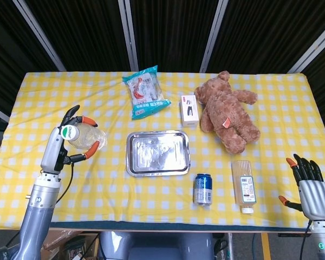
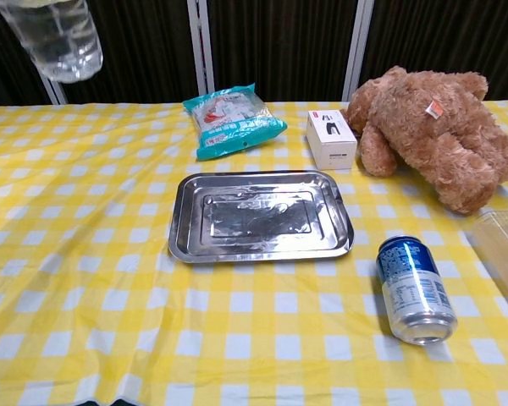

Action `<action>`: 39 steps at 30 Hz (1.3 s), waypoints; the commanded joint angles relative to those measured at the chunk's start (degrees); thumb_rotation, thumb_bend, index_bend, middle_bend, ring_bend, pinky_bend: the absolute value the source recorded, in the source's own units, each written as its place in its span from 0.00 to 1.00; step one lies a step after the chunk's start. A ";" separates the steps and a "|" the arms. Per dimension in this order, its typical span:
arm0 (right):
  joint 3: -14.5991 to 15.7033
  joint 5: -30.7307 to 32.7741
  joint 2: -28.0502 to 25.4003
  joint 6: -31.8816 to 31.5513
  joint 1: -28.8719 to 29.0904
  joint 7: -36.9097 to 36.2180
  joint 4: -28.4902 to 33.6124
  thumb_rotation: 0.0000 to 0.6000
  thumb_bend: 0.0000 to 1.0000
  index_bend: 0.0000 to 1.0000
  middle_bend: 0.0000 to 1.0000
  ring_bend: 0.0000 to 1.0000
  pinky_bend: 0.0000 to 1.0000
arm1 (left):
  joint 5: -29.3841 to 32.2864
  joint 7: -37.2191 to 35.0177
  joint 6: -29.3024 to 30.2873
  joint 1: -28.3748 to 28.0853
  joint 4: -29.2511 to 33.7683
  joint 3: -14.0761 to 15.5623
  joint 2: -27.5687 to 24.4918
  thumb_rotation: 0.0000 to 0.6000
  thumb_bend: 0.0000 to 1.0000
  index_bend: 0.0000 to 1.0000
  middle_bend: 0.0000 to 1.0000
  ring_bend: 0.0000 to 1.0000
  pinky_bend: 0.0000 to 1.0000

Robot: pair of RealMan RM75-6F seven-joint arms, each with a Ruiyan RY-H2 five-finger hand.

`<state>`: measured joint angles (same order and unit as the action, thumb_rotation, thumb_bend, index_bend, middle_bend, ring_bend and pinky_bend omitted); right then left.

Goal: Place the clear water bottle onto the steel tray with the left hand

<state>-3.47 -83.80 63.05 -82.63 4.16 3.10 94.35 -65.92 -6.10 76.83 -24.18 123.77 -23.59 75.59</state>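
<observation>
Carry step: my left hand (image 1: 65, 145) grips the clear water bottle (image 1: 82, 135), lifted clear of the bench, left of the steel tray (image 1: 157, 153). Right hand (image 1: 313, 187) idle, fingers spread, holding nothing. Next: move right over tray, lower upright.

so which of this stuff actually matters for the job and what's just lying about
Job:
clear plastic water bottle
left hand, holding it
rectangular steel tray

Lying about:
brown teddy bear
blue drinks can
teal snack bag
white box
clear lidded container

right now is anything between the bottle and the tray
Nothing visible. The left hand holds the water bottle lifted left of the steel tray; only bare checked cloth lies between them.
</observation>
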 commanded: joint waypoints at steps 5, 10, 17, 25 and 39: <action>-0.20 0.67 -0.01 0.40 0.10 -0.18 -0.37 1.00 0.05 0.10 0.00 0.00 0.00 | 2.81 -8.66 -7.55 -1.79 -19.28 5.11 8.64 1.00 0.48 0.59 0.53 0.06 0.04; -0.23 0.64 -0.07 0.49 0.19 -0.41 -0.52 1.00 0.05 0.10 0.00 0.00 0.00 | 3.27 -8.70 -7.96 -3.06 -21.30 4.91 12.31 1.00 0.48 0.59 0.53 0.06 0.04; -0.15 0.32 0.12 0.67 0.44 0.12 -0.26 1.00 0.05 0.10 0.00 0.00 0.00 | 5.12 -3.66 -8.79 -7.89 -18.67 2.27 17.91 1.00 0.47 0.59 0.53 0.06 0.04; -0.13 0.15 -0.43 0.18 0.15 -1.09 -0.54 1.00 0.05 0.10 0.00 0.00 0.00 | 12.75 9.27 -6.77 -14.18 -15.60 0.23 26.64 1.00 0.47 0.59 0.53 0.06 0.04; 0.31 -0.61 -0.25 -0.17 0.00 -0.13 0.19 1.00 0.05 0.10 0.00 0.00 0.00 | 3.95 -1.75 -3.29 -1.71 -8.27 2.71 7.15 1.00 0.47 0.59 0.53 0.06 0.04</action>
<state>-3.18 -84.39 62.77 -82.82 4.14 2.93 94.51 -58.77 -2.34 73.29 -30.10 114.40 -22.04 88.06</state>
